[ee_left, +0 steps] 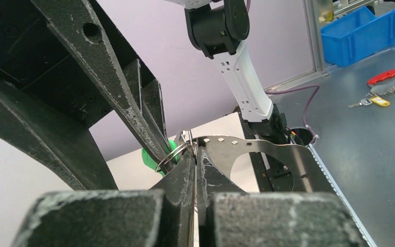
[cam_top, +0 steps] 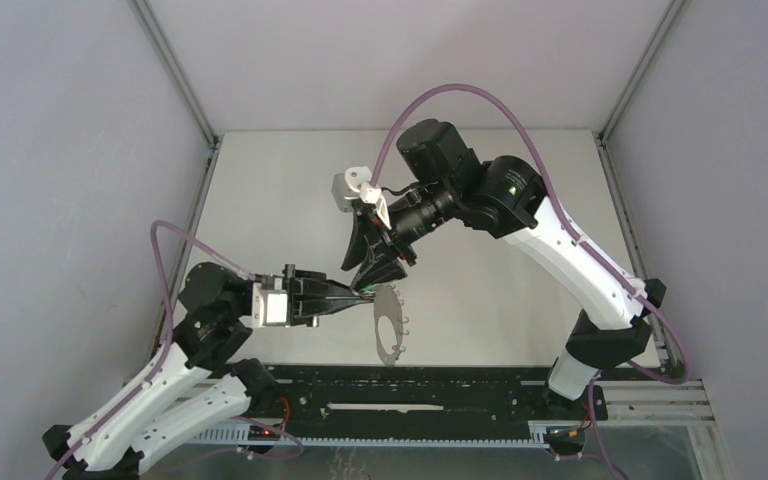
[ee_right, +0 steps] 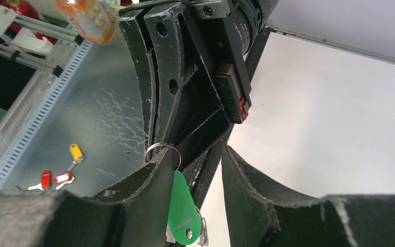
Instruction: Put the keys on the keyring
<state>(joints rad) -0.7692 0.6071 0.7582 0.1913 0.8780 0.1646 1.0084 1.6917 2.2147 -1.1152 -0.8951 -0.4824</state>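
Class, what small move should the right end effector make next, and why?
Probably ease the green key and its small ring onto the keyring rim: the left end effector clamps that rim, and the ring sits right beside it, apparently not yet threaded.

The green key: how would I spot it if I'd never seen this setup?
In the middle of the overhead view, the left gripper and the right gripper meet at the rim of the flat grey keyring. Right there a green key dangles below a thin wire loop. Its bright green plastic head stands alone among black fingers and grey metal.
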